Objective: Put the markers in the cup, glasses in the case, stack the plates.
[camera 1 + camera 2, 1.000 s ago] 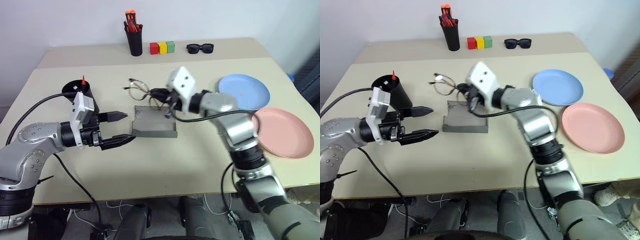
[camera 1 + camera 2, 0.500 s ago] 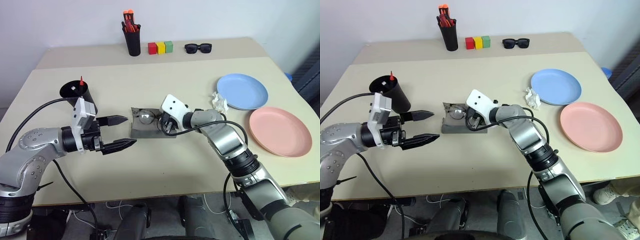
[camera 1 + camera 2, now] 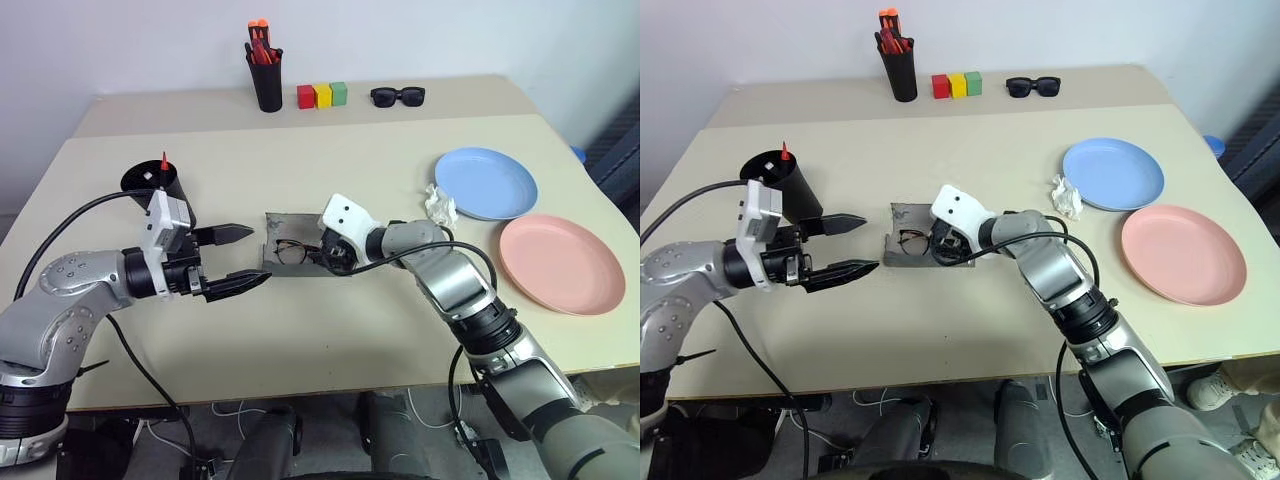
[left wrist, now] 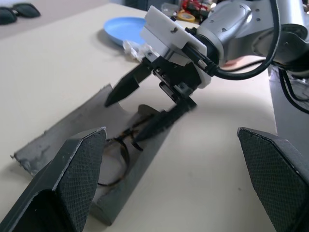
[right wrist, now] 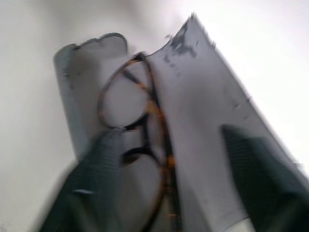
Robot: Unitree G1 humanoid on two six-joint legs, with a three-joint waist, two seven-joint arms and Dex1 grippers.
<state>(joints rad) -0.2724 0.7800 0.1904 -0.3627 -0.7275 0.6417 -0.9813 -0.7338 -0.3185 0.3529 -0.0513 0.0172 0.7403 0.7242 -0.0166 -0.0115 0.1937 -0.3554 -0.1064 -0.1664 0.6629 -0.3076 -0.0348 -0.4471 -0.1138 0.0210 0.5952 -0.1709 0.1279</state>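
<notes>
At the middle of the table point(image 3: 330, 340), the right gripper point(image 4: 140, 108) is held low over the open grey case point(image 3: 300, 232), its arm reaching in from the right with the wrist bent down, and its two black fingers are seen spread apart in the left wrist view, gripping nothing. The glasses point(image 3: 291, 251) are laid inside the case, just beside those fingertips. The left gripper point(image 3: 238, 258) is kept level to the left of the case, pointing toward it, with its jaws spread wide and empty. Two plates are counted at the right, one blue plate point(image 3: 487, 183) and one pink plate point(image 3: 561, 263), lying side by side and not stacked. One black cup point(image 3: 153, 183) is seen behind the left arm, with a red marker tip point(image 3: 164, 160) showing above its rim. One crumpled white scrap point(image 3: 439, 206) is found beside the blue plate. A second ago the glasses were carried above the table behind the case by the right gripper; since then they have been lowered into the case and released, while the left gripper has been kept where it was.
</notes>
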